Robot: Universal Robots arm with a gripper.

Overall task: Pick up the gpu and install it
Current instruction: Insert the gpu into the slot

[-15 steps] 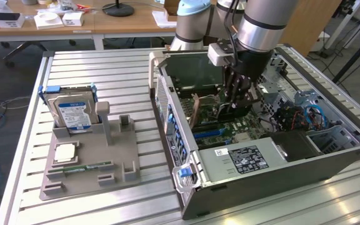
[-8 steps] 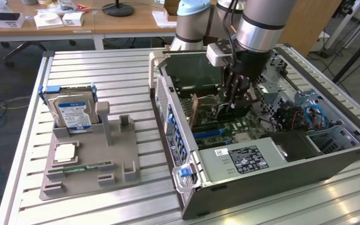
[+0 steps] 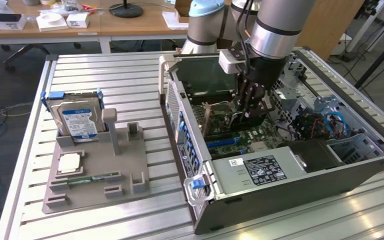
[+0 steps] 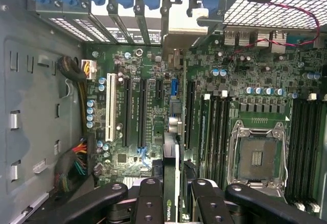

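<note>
The gpu [image 4: 175, 147] shows edge-on in the wrist view as a thin dark card with a green logo near my fingers. It runs over the motherboard [image 4: 133, 70] to its silver bracket [image 4: 179, 37] at the case's rear slots. My gripper [image 4: 175, 206] is shut on the card, one black finger [image 4: 148, 203] on each side. In the exterior view the gripper [image 3: 249, 107] reaches down inside the open computer case [image 3: 272, 175], with the gpu [image 3: 220, 119] low over the board. Whether the card sits in a slot I cannot tell.
Several black expansion slots [image 4: 125, 111], memory slots [image 4: 214, 127] and an empty CPU socket [image 4: 255, 155] lie around the card. Cables [image 4: 76, 162] bunch by the case wall. Outside the case, a grey holder [image 3: 92, 175] carries a hard drive [image 3: 78, 117] and a green memory stick [image 3: 88, 178].
</note>
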